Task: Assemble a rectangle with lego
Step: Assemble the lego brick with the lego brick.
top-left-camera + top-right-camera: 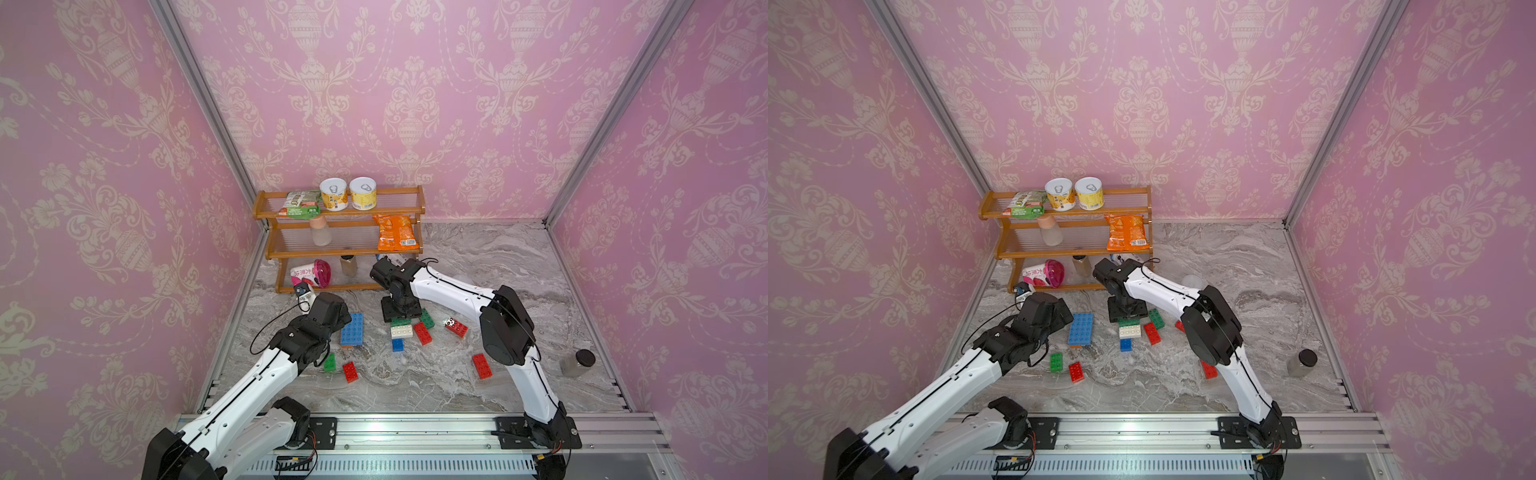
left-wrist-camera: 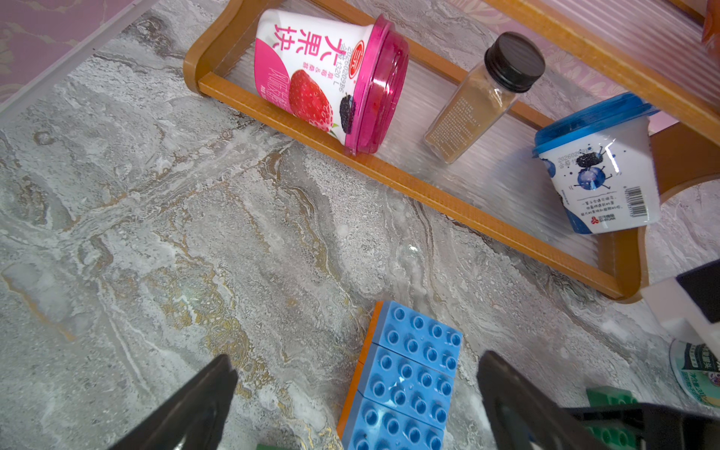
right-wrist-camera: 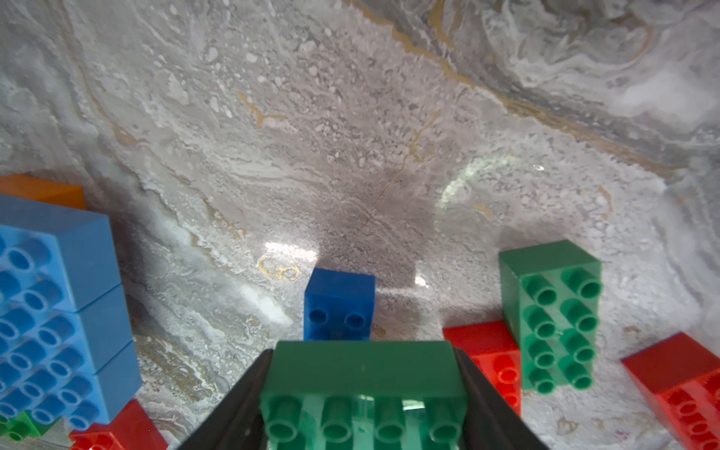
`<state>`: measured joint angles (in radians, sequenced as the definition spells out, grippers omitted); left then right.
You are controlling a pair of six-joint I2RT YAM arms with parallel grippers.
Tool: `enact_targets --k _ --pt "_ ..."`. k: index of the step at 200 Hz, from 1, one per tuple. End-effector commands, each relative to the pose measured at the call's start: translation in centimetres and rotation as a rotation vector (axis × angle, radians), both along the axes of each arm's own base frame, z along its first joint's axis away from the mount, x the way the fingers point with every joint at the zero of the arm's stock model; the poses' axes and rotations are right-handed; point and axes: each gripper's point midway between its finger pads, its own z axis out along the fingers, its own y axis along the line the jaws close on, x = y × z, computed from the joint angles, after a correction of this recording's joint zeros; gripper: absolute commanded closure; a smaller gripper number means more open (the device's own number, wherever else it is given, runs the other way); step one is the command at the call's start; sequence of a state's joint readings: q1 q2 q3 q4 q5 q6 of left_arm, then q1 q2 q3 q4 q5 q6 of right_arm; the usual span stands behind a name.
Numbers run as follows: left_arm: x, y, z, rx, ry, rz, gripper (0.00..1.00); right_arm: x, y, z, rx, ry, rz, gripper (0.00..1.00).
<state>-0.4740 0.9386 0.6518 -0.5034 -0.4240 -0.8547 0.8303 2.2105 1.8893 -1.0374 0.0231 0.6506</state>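
Holds green brick by its two ends in right gripper, jaws pressed on it, studs toward the wrist camera. Places it mid-table, just beside white brick, with small blue brick and red brick near, and blue slab apart to the left. Cannot tell whether lifted or resting on the marble.

Could twist in the pinch if pressed onto the slab with studs off line, given a grip on the ends only. Could shove the slab along the marble under that push, with left gripper spread wide beside the slab's end, touching nothing, steadying nothing. Could drag the close neighbours aside on rising.

Reaches right arm forward from the rail, elbow high, forearm toward shelf, wrist turned straight down. Stretches left arm low and long, wrist tilted beside the slab's far end.
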Motion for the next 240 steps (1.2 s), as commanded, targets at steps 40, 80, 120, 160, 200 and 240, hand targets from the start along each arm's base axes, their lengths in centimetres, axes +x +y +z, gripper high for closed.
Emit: enact_targets --k 40,80,120,160,200,240 --pt "-0.5 0.5 -0.2 0.017 0.014 -0.004 0.01 -0.7 -0.4 -2.2 -0.04 0.037 0.0 0.78" --pt "-0.4 0.4 -0.2 0.017 0.016 -0.006 0.01 -0.7 -0.5 -2.8 -0.053 0.045 -0.008 0.79" --pt "-0.4 0.4 -0.3 0.018 0.017 -0.006 0.01 -0.8 -0.4 -3.1 -0.05 0.056 -0.001 0.79" --pt "-0.4 0.4 -0.4 0.019 0.023 -0.007 0.01 -0.7 0.5 -2.5 -0.003 0.045 0.025 0.78" --pt "-0.5 0.3 -0.4 0.015 0.024 -0.008 0.01 -0.5 0.6 -2.1 -0.002 0.04 0.042 0.75" --pt "-0.6 0.4 -0.5 0.017 0.022 -0.006 0.01 -0.8 -0.4 -2.8 -0.049 0.049 0.029 0.75"
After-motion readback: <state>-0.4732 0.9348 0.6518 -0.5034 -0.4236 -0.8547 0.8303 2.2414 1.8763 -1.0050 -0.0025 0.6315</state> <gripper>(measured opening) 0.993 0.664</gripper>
